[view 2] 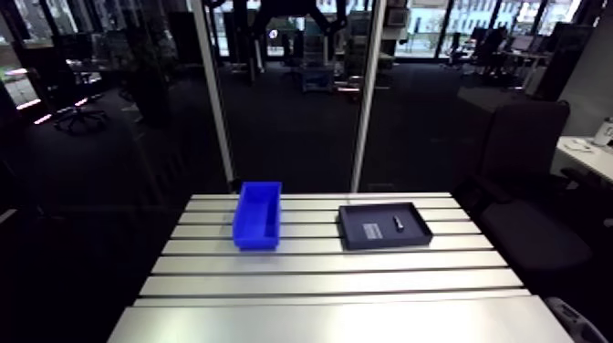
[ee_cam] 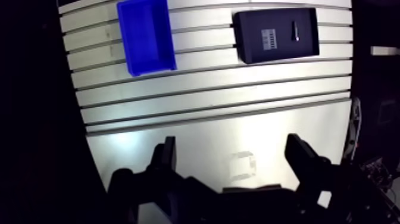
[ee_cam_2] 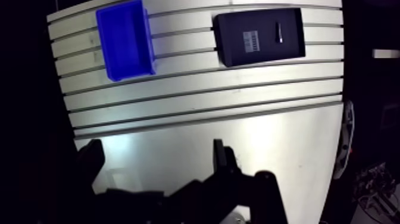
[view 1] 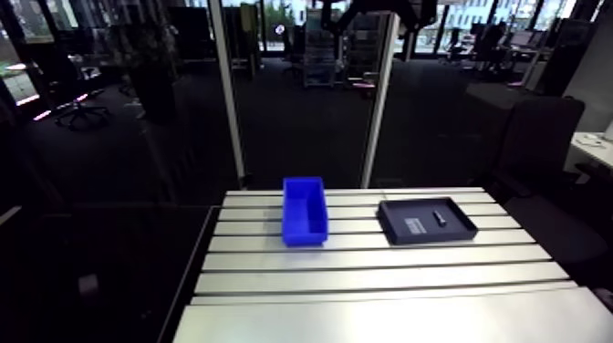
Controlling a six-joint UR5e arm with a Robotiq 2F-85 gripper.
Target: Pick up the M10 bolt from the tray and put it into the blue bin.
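Though illegible, pale label [ee_cam: 269, 42] beside bolt [ee_cam: 294, 31] in black tray [ee_cam: 305, 49], blue bin [ee_cam: 146, 37] aside, jaws wide apart, empty.

This looks like a robotics lab or industrial test cell, not a home or shop. The worktop [view 1: 365, 274] is bare slotted aluminium, its long grooves running left to right, as on a machine bench. Two pale metal uprights [view 1: 228, 100] stand at its far edge like a cell frame. On the far part sit a blue bin [view 1: 304, 212] of the stackable parts kind and, right of it, a shallow black tray [view 1: 427, 221] with one dark bolt [view 1: 439, 217]. A black two-fingered robot hand [ee_cam: 232, 149] hangs over the near edge.
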